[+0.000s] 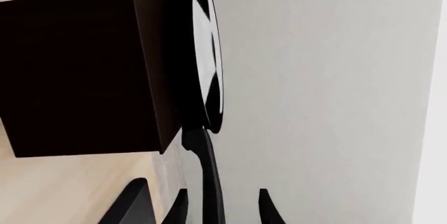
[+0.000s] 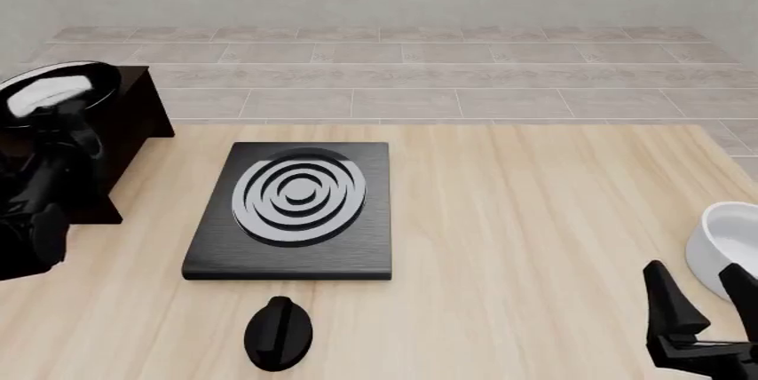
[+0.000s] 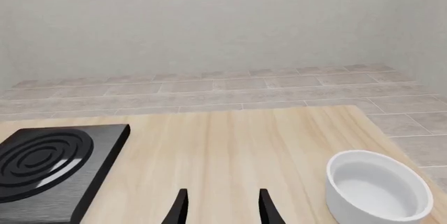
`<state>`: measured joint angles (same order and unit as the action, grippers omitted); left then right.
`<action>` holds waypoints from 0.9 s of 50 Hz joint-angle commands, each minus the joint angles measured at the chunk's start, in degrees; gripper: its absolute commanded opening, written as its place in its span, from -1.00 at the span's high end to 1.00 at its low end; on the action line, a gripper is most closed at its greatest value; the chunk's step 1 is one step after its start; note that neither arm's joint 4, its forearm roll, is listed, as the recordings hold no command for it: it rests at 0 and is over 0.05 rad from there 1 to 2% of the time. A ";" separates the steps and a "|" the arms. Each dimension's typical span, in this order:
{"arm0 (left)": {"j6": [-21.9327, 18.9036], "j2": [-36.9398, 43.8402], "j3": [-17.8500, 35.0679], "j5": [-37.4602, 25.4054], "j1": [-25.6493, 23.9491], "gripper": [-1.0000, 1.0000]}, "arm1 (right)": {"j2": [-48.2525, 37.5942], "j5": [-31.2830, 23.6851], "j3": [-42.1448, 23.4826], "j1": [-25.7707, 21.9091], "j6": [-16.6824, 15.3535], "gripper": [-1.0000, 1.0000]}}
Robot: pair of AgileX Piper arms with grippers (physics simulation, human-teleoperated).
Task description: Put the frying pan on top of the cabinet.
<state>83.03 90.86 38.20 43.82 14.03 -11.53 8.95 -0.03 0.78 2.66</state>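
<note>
Your frying pan (image 2: 53, 91) sits on top of the cabinet (image 2: 133, 105), at the far left of the worktop (image 2: 533, 220). In the left wrist view the pan's (image 1: 202, 51) rim lies against the cabinet's (image 1: 77, 72) top face, and its long handle (image 1: 208, 177) runs back between the two fingers of your left end effector (image 1: 222, 208). The fingers stand a little apart from the handle on both sides, so the left end effector is open and does not grip it. In the front view the left arm (image 2: 42, 193) covers the front of the cabinet.

Your right end effector (image 2: 698, 296) is at the near right corner of the worktop, with its fingers apart and nothing between them. Just beside it stands the white bowl (image 2: 729, 242). The black stove plate (image 2: 296, 211) with grey rings lies left of the middle of the worktop, and a black knob (image 2: 279, 331) lies near its front edge.
</note>
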 commanded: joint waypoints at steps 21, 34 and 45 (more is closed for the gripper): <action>-2.07 -2.85 -3.80 0.37 2.71 -1.00 | 1.48 -1.57 0.00 -0.17 -0.21 -1.00; -2.54 -5.35 -6.02 0.37 4.02 -1.00 | -0.27 0.19 0.00 -0.28 -0.32 -1.00; -3.49 -11.54 -8.70 -2.12 4.46 -1.00 | 0.57 -0.52 0.00 -0.42 -0.49 -1.00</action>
<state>80.44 83.74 31.56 43.41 17.87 -11.26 8.65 -0.03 0.46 2.30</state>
